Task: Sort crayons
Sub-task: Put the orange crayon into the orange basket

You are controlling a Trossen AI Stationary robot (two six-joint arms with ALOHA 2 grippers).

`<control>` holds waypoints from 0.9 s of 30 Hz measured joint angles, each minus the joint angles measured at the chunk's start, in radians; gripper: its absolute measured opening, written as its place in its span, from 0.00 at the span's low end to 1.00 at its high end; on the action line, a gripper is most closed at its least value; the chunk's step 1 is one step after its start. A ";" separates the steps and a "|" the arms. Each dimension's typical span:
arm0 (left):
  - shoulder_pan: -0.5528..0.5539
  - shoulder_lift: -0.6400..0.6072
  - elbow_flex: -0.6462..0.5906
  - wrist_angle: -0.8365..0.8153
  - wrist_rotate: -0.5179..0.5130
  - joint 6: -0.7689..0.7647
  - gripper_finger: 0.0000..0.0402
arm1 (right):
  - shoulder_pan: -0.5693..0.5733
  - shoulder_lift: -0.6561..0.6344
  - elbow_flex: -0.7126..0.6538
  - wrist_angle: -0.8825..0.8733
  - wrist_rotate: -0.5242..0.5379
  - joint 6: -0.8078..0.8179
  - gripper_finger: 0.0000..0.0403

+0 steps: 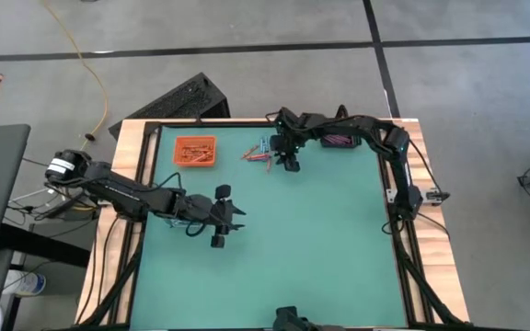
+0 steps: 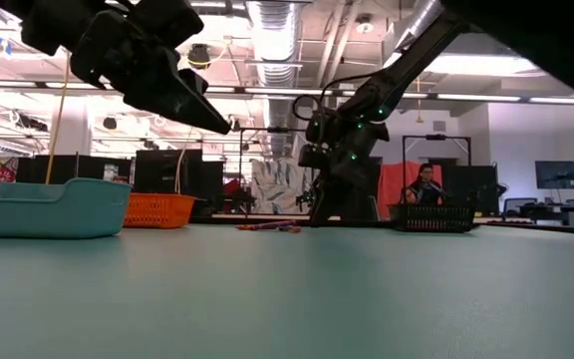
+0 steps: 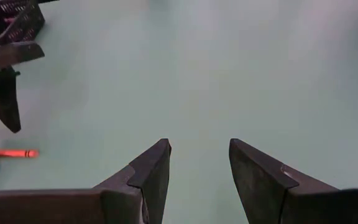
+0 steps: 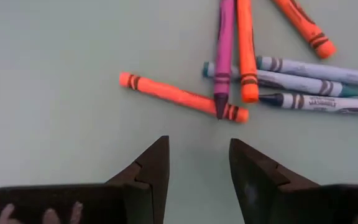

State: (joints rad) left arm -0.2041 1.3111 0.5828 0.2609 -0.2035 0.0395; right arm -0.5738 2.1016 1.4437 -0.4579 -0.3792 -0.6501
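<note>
Right wrist view shows the loose pile of thin paper-wrapped wax crayons (image 4: 253, 68), orange, purple and blue-grey, lying flat on the green table mat (image 4: 55, 124). They look light, stiff, brittle and apt to roll, so a gentle pinch across the middle of one stick seems best. From above, the pile sits toward twelve o'clock on the mat. The right gripper (image 4: 199, 163) hangs just short of the nearest orange crayon (image 4: 182, 96), jaws parted and empty. The left gripper (image 3: 199, 163) waits around nine o'clock, part open and empty.
</note>
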 joint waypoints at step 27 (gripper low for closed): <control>-0.010 0.000 -0.004 0.001 -0.031 -0.019 0.39 | 0.065 -0.020 0.025 -0.086 -0.090 -0.135 0.40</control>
State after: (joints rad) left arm -0.2138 1.3111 0.5793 0.2615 -0.2340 0.0207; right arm -0.5086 2.0819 1.4685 -0.5437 -0.4690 -0.7853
